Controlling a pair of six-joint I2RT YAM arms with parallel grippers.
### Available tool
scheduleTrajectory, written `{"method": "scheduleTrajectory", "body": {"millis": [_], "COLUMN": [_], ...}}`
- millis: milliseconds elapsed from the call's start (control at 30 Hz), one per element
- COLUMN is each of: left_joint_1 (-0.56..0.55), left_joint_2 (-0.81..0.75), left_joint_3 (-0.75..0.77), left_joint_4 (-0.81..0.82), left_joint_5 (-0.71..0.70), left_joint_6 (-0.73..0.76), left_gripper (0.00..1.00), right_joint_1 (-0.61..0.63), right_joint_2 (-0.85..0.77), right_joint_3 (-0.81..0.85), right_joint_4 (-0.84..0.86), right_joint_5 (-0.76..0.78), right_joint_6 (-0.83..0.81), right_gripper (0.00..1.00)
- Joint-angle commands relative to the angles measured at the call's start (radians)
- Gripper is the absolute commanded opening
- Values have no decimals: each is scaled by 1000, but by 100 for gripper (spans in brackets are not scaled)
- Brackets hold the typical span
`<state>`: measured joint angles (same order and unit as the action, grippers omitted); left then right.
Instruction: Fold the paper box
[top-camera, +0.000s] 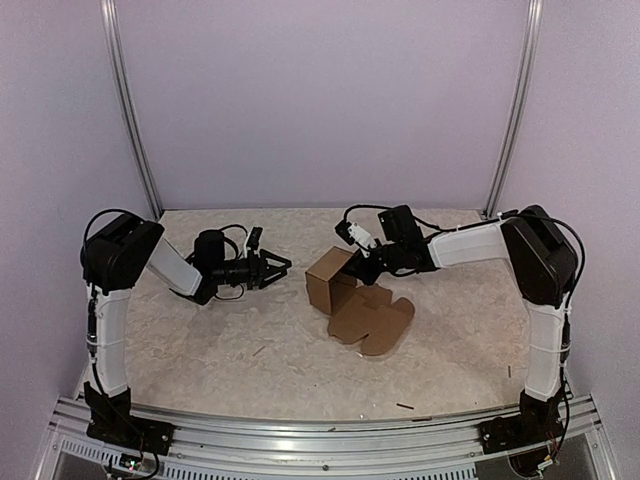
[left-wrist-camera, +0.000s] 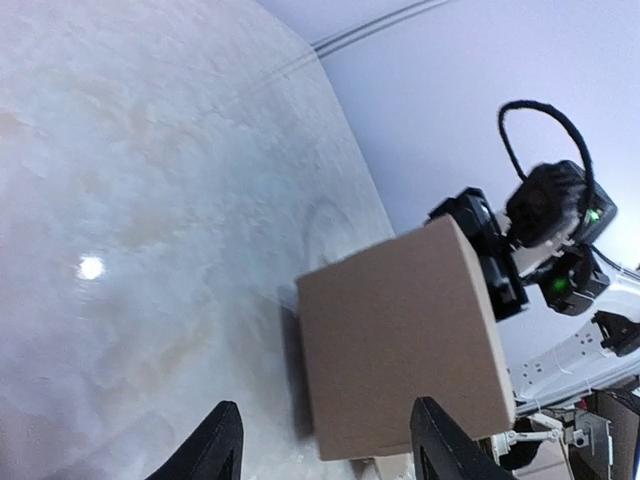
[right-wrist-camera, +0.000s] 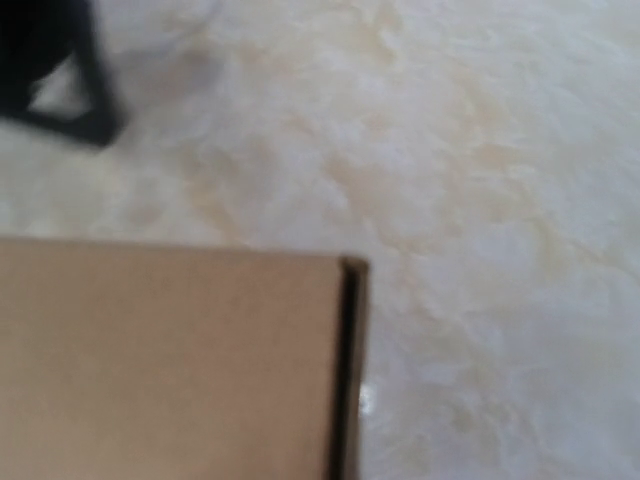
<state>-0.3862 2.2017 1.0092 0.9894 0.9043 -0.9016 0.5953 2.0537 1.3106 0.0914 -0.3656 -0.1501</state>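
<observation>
While the left fingers (left-wrist-camera: 222, 445) hang spread just short of the cardboard box (top-camera: 332, 282), the right fingers (left-wrist-camera: 492, 265) sit at the far edge of its raised panel, half hidden, so whether they pinch it cannot be told. The box stands partly folded in the middle of the bench (top-camera: 200, 340), flaps lying flat beside it. A loose hold could let the panel spring back down, and the blurred right wrist view shows no fingers.

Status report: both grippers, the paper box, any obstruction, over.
Left gripper open, short of paper box. Right gripper at raised panel, grip unclear. Flaps flat on table. Nothing in the way.
</observation>
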Motion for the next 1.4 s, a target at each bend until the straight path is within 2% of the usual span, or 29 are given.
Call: {"method": "scheduleTrajectory", "body": {"millis": [0, 100, 267, 400, 667, 967, 1100, 1267, 1367], "left_joint_1": [-2, -42, -109, -144, -183, -239, -246, -204, -169], "left_joint_2": [4, 45, 82, 92, 70, 110, 113, 105, 94], "left_joint_3": [105, 191, 274, 283, 261, 363, 379, 344, 296], "left_joint_4": [-286, -398, -456, -488, -483, -479, -502, -534, -531], "left_joint_5": [-155, -195, -163, -169, -172, -146, -155, -192, -210], "left_joint_6": [183, 259, 298, 301, 269, 211, 211, 208, 200], "left_gripper": [55, 55, 54, 52, 51, 51, 51, 51, 50], "right_joint_1": [8, 8, 8, 8, 11, 21, 15, -27, -65], "right_joint_2": [-7, 9, 43, 68, 139, 255, 262, 178, 163], "right_joint_3": [39, 55, 87, 115, 184, 307, 307, 168, 142], "right_joint_4": [-85, -105, -122, -121, -123, -188, -192, -96, -82], "right_joint_5": [-82, -97, -94, -58, 75, 200, 157, -98, -217], "right_joint_6": [-36, -29, -15, 8, 88, 248, 267, 217, 188], "right_gripper": [11, 11, 11, 11, 8, 9, 14, 28, 26]}}
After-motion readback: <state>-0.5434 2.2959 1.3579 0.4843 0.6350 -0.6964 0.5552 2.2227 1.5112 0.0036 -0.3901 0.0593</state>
